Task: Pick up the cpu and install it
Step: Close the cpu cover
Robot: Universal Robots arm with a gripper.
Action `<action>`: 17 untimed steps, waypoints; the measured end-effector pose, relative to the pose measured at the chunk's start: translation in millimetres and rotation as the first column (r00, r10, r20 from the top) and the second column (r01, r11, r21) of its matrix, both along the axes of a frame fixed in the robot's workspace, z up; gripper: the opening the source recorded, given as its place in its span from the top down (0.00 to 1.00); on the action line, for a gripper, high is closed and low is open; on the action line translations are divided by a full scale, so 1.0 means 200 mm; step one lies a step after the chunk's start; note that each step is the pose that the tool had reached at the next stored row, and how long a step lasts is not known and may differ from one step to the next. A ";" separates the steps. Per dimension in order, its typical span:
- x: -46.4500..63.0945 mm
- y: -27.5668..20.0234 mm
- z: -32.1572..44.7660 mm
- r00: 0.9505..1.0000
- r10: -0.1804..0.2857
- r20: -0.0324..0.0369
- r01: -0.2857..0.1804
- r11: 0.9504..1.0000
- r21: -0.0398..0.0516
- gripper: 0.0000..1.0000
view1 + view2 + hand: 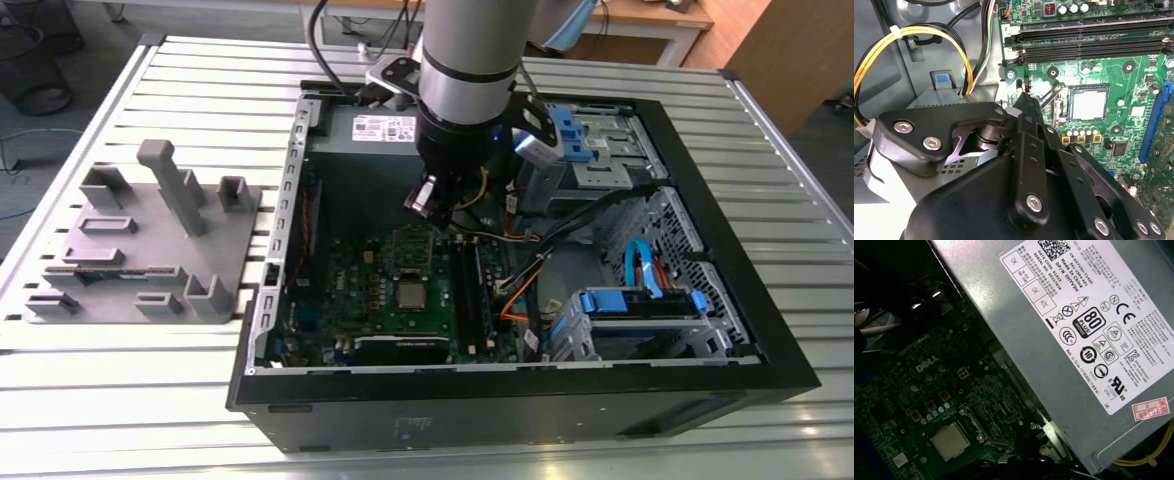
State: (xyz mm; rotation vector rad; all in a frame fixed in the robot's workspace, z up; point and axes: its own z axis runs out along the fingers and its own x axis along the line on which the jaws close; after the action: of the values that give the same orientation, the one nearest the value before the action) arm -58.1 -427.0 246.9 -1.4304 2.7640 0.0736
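Observation:
The cpu (411, 293) is a small silver square lying flat in the socket in the middle of the green motherboard (360, 300), inside the open computer case. It is seen in both wrist views, cpu (1089, 105) and cpu (949, 441), with a dark socket frame around it. My gripper (430, 203) hangs above the far part of the board, up and away from the cpu and not touching it. In the second wrist view the gripper (1026, 99) has its black fingers closed to one thin tip, with nothing between them.
A grey power supply (1079, 340) fills the case's far end, close to the gripper. Yellow and black cables (884, 50) run beside it. Memory slots (1089, 40) lie past the socket. Blue drive brackets (641, 300) stand at the exterior view's right, and a grey studded tray (134, 250) rests on the slatted table at its left.

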 end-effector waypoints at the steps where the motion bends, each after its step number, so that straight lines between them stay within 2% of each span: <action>1: 0.00 -0.001 0.000 1.000 0.003 0.000 -0.003 1.000 0.001 0.89; 8: 0.00 -0.005 0.004 1.000 0.021 0.000 -0.021 1.000 0.008 0.89; 17: 0.00 -0.025 0.004 0.999 0.037 0.000 -0.037 0.999 0.008 0.89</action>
State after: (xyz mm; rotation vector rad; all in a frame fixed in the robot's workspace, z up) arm -58.1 -432.0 247.8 -1.4804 2.7339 0.0856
